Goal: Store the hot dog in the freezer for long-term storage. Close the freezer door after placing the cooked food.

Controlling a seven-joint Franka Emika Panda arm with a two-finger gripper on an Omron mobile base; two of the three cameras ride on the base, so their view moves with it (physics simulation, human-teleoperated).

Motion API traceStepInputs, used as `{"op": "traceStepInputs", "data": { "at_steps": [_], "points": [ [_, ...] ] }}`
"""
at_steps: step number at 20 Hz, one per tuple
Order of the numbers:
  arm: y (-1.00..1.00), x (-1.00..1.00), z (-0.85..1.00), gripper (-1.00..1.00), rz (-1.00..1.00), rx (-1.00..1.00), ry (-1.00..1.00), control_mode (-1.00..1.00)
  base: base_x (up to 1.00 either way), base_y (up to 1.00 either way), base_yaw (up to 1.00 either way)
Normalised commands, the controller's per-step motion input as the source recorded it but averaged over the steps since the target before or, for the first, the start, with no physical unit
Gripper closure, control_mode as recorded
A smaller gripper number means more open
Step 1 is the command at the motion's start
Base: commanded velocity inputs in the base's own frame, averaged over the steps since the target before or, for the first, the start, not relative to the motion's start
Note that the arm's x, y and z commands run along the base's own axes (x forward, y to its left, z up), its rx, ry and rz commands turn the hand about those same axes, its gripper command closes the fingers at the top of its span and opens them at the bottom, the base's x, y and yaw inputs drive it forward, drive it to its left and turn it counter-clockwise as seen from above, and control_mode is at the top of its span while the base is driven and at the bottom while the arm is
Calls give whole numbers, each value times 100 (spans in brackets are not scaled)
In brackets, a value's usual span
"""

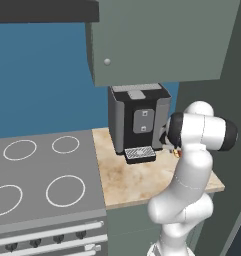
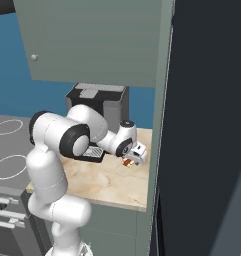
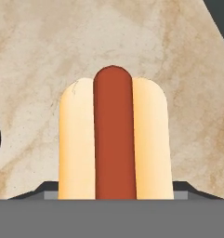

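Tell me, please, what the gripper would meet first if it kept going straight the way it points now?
Most likely the hot dog: in the hand view it lies directly ahead of the gripper, lengthwise on the counter. How near is unclear; it already looks very close.

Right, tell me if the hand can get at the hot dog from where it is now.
Probably yes. The hand is low over the counter right at the hot dog, which fills the hand view, with nothing between them.

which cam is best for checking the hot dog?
Hand view: the red sausage in its tan-yellow bun is large and centred on the beige marble counter. Right base view shows a small red bit under the hand; left base, barely a speck.
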Motion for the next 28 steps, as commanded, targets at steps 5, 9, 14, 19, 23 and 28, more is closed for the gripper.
{"op": "traceStepInputs", "data": {
  "at_steps": [5, 9, 14, 19, 23, 28],
  "points": [
    [1, 0, -10, 100, 0, 1, -2, -100, 0, 0, 0],
    [22, -31, 0, 100, -2, 0, 0, -100, 0, 0, 0],
    [39, -93, 6, 100, 0, 0, 0, -100, 0, 0, 0],
    [39, -91, 46, 100, 0, 0, -2, -100, 0, 0, 0],
    [42, -66, 81, 100, 0, 0, -5, -100, 0, 0, 0],
    [40, -50, 93, 100, -2, 0, -5, -100, 0, 0, 0]
  ]
}}
